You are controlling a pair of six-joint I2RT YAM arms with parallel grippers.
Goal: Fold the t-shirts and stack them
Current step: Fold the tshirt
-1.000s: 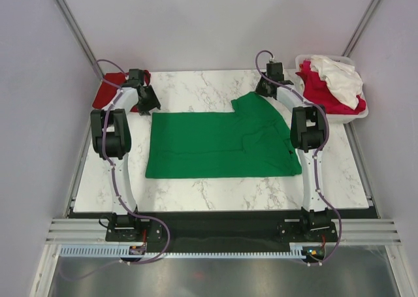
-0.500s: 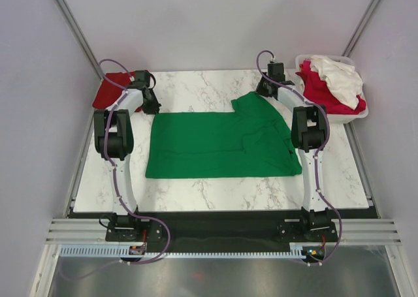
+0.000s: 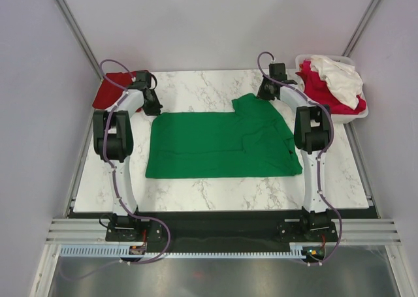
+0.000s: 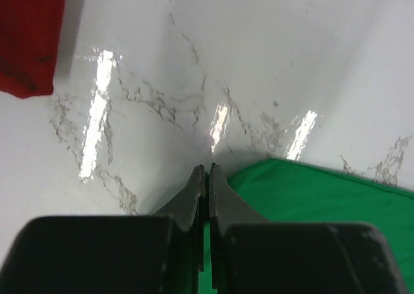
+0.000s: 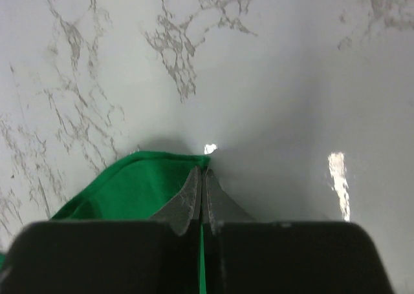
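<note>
A bright green t-shirt (image 3: 215, 143) lies spread on the marble table, its right side folded over itself. My left gripper (image 3: 152, 108) is shut on the shirt's far left corner, and a sliver of green t-shirt (image 4: 323, 197) shows between the pressed fingers of the left gripper (image 4: 207, 168). My right gripper (image 3: 264, 91) is shut on the far right corner. There the hem of the green t-shirt (image 5: 129, 184) runs into the closed tips of the right gripper (image 5: 202, 171). A dark red t-shirt (image 3: 108, 91) lies at the far left corner of the table; its edge shows as a dark red t-shirt (image 4: 26, 35) patch.
A white plastic basket (image 3: 356, 114) stands at the far right, holding a crimson-pink t-shirt (image 3: 320, 88) with a white t-shirt (image 3: 339, 75) on top. Grey walls close in the table on three sides. Bare marble table (image 3: 215, 192) lies in front of the green shirt.
My left gripper has moved over to the green shirt's far left corner and gone from open to shut on it. The right gripper has stayed shut on its corner.
</note>
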